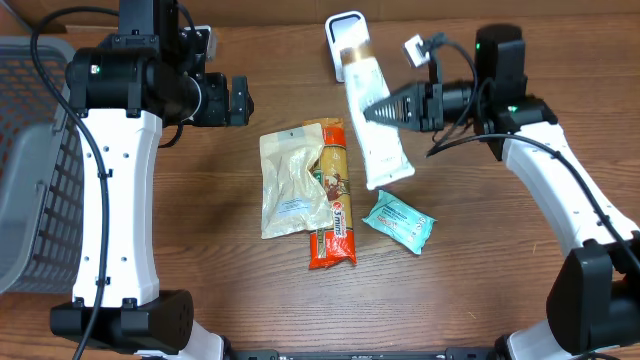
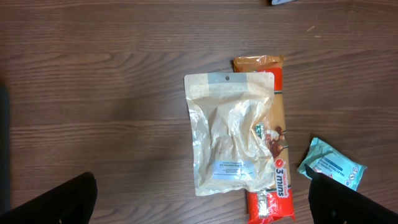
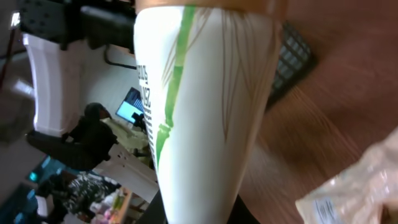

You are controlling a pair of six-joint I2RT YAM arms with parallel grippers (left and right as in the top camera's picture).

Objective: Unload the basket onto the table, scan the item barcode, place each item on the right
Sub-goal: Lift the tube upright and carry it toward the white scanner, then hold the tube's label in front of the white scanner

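The item is a white tube (image 1: 374, 125) with a gold cap and a green bamboo stalk printed on it (image 3: 205, 106). My right gripper (image 1: 378, 110) is shut on its middle and holds it off the table, cap end toward the white scanner (image 1: 345, 30) at the back centre. No barcode shows on the tube in any view. In the right wrist view the tube fills the frame, with my right gripper (image 3: 202, 213) closed around its lower part. My left gripper (image 1: 240, 100) hangs open and empty above the table's back left; in its wrist view the gripper (image 2: 202, 208) frames a beige pouch and an orange noodle packet.
A clear-fronted beige pouch (image 1: 290, 185) lies partly over an orange noodle packet (image 1: 335, 215) at the table's middle. A teal wipes pack (image 1: 398, 222) lies to their right. A grey wire basket (image 1: 30, 160) stands at the left edge.
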